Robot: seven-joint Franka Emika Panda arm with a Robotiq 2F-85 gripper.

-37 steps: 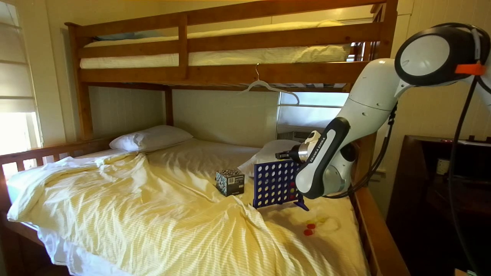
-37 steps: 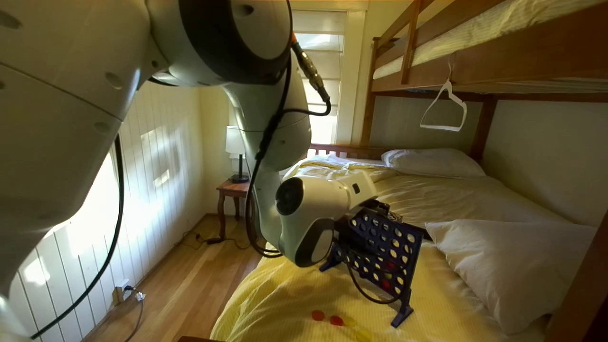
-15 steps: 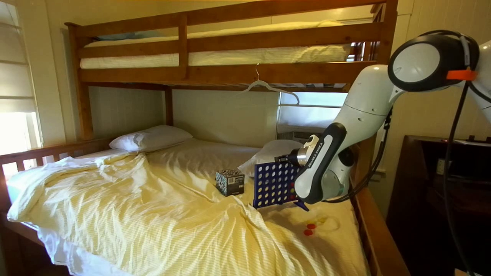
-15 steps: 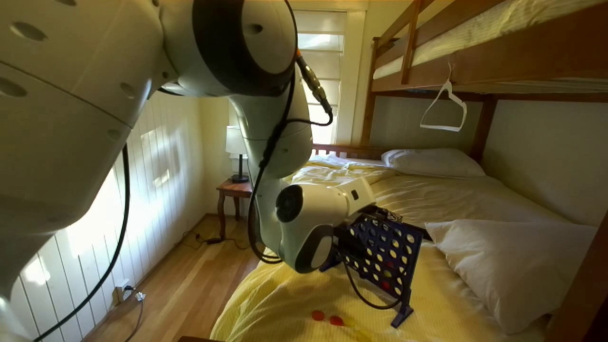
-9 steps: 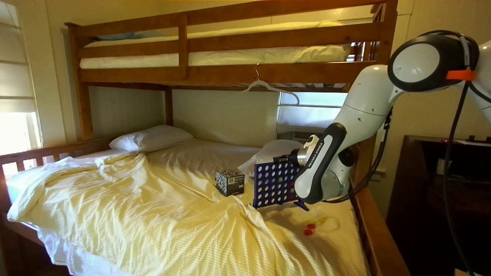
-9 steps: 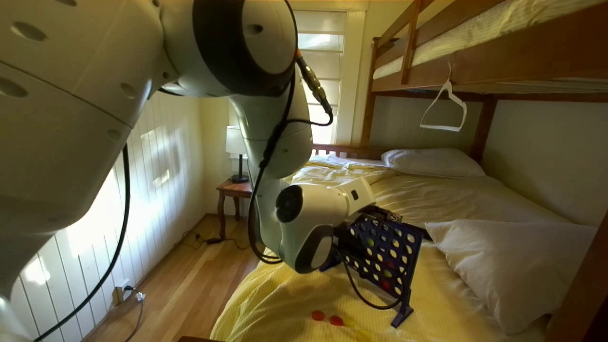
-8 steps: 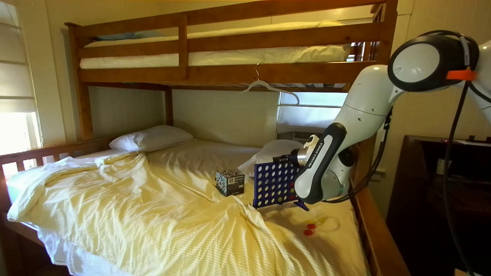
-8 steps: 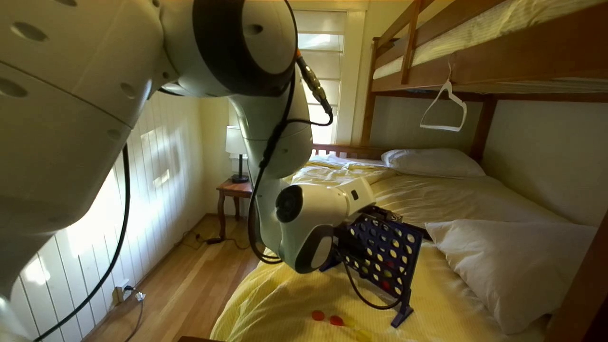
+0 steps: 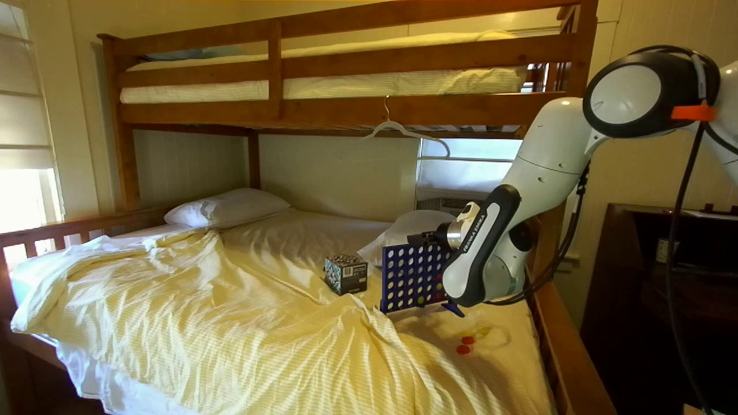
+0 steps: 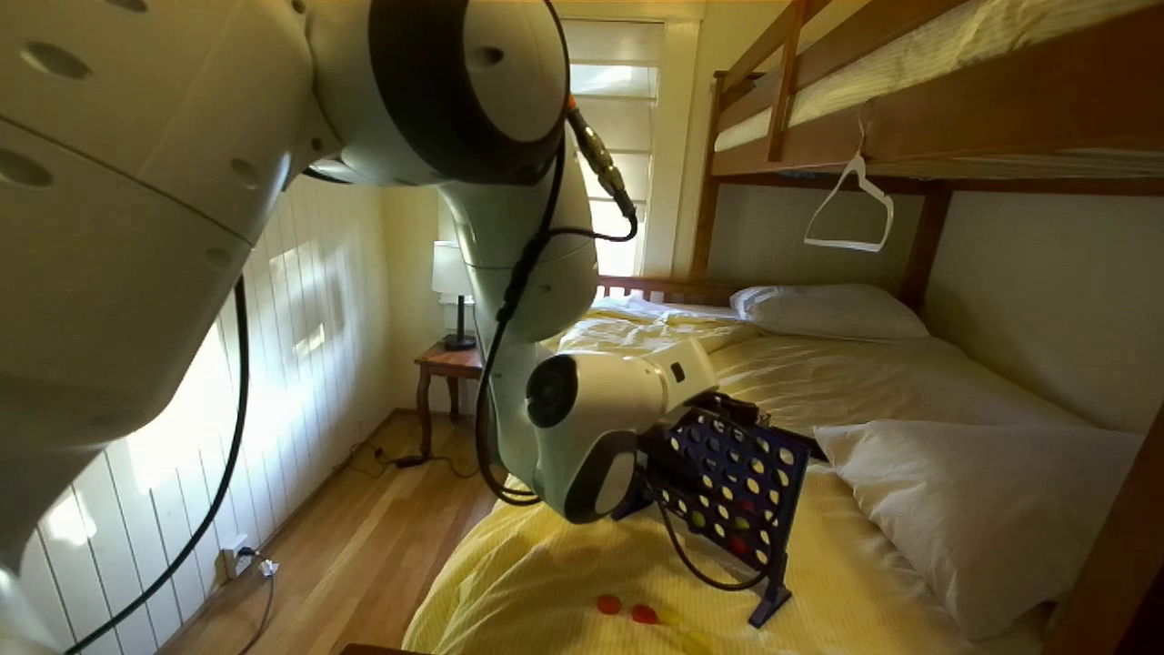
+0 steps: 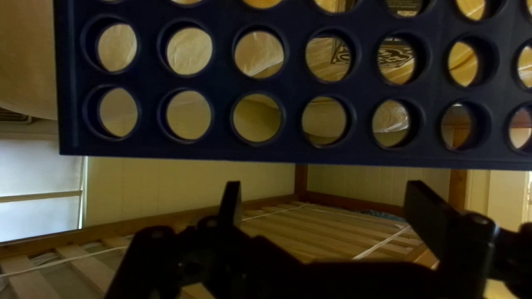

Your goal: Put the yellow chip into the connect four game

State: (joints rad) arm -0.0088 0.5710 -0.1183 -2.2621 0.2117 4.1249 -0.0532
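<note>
The connect four game [image 9: 398, 276] stands upright on the bed, a dark blue grid of round holes. A yellow chip [image 9: 421, 300] shows in a bottom-row hole in an exterior view, and as a greenish disc [image 10: 698, 518] in an exterior view. Nearer the board's side, red chips [image 10: 738, 546] and another yellow chip [image 10: 742, 524] are stacked in one column. My gripper [image 11: 323, 182] is just above the board's top edge, its dark fingers [image 11: 229, 203] spread wide with nothing between them. In the wrist view the board appears upside down.
Two loose red chips [image 9: 463, 349] and pale yellow ones [image 10: 696, 642] lie on the bed beside the board. A dark patterned box [image 9: 346, 274] and a pillow [image 9: 380, 242] are close by. A hanger [image 9: 392, 125] dangles from the upper bunk rail [image 9: 346, 110].
The gripper has come down a little, then opened. A yellow chip has dropped through the board, partway down about half a second ago, now in the bottom row. The arm has since held still.
</note>
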